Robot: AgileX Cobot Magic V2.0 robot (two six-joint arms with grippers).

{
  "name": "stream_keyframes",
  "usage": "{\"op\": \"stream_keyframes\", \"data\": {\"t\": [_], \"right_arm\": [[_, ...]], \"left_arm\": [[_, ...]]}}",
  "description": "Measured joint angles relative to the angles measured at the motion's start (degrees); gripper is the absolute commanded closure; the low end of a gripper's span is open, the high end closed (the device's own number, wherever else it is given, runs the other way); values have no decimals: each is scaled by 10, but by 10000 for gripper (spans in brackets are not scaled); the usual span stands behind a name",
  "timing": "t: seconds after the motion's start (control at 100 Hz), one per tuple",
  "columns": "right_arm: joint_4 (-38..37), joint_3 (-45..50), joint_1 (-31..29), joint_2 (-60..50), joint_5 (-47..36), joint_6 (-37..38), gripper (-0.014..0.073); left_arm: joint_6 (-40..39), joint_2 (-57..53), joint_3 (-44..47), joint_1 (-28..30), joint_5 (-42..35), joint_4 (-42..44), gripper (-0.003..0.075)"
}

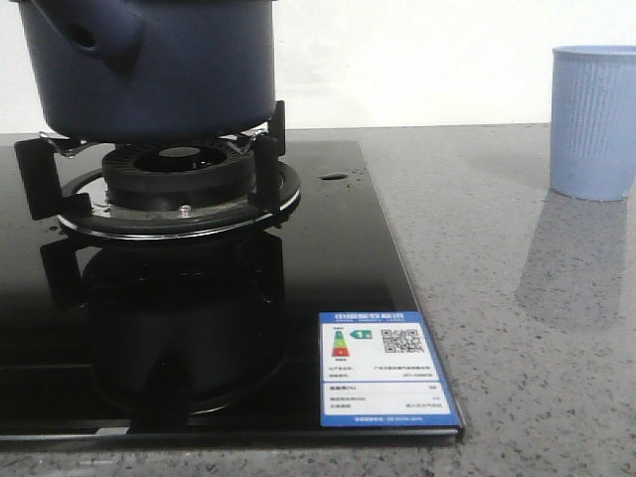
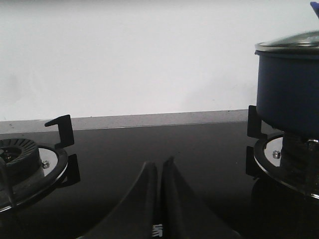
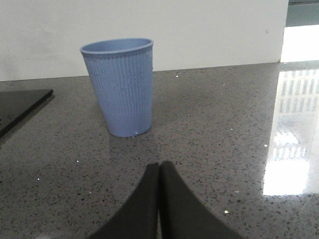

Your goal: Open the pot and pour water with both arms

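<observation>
The pot (image 1: 149, 70) is cropped above; label (image 1: 386, 370) text is illegible.

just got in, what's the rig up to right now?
Nothing is being handled yet. The dark blue pot sits on the gas burner's black supports with its glass lid on. The light blue ribbed cup stands upright on the grey stone counter, off to the right of the cooktop. The left gripper is shut and empty, low over the black glass cooktop. The right gripper is shut and empty, facing the cup.
</observation>
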Motion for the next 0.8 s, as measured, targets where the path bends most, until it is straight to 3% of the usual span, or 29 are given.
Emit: {"op": "stream_keyframes", "data": {"t": [0.46,0.6,0.72,0.8], "right_arm": [[7,0,0,0,3,0,645],[67,0,0,0,-3,2,645],[169,0,0,0,-22,5,645],[197,0,0,0,-40,6,645]], "left_arm": [[0,0,0,0,0,-37,736],[0,0,0,0,-1,-118,736],[0,0,0,0,-23,-239,736],[0,0,0,0,-49,-305,736]]}}
